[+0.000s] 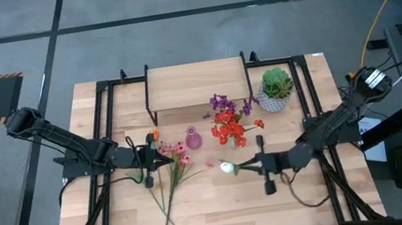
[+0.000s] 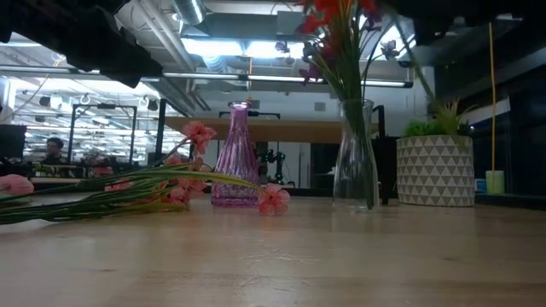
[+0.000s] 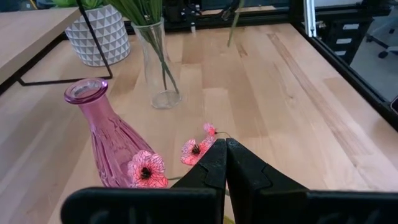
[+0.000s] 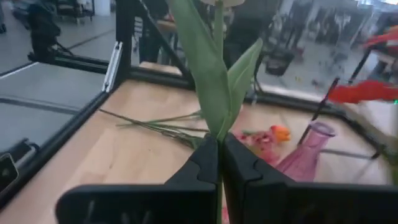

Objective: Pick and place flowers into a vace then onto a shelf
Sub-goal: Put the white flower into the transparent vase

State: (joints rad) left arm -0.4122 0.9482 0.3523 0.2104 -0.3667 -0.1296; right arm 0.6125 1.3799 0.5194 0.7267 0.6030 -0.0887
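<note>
1. Right gripper (image 4: 219, 144) hangs over the table's front middle, fingers clamped on a green stem (image 4: 214, 93); its white bud (image 1: 227, 168) points toward the pink vase (image 1: 193, 138).
2. Left gripper (image 3: 226, 149) is well above the table at front left, fingers pressed together with nothing visible between them, just beside the pink blossoms (image 3: 194, 150).
3. Loose flowers (image 1: 170, 173) lie flat on the table by the left gripper, stems running toward the front edge.
4. Clear vase (image 2: 355, 153) stands upright with red and purple flowers (image 1: 226, 121) in it, next to the potted plant (image 1: 276, 88).
5. Shelf (image 1: 197, 84) sits at the back, top bare.
</note>
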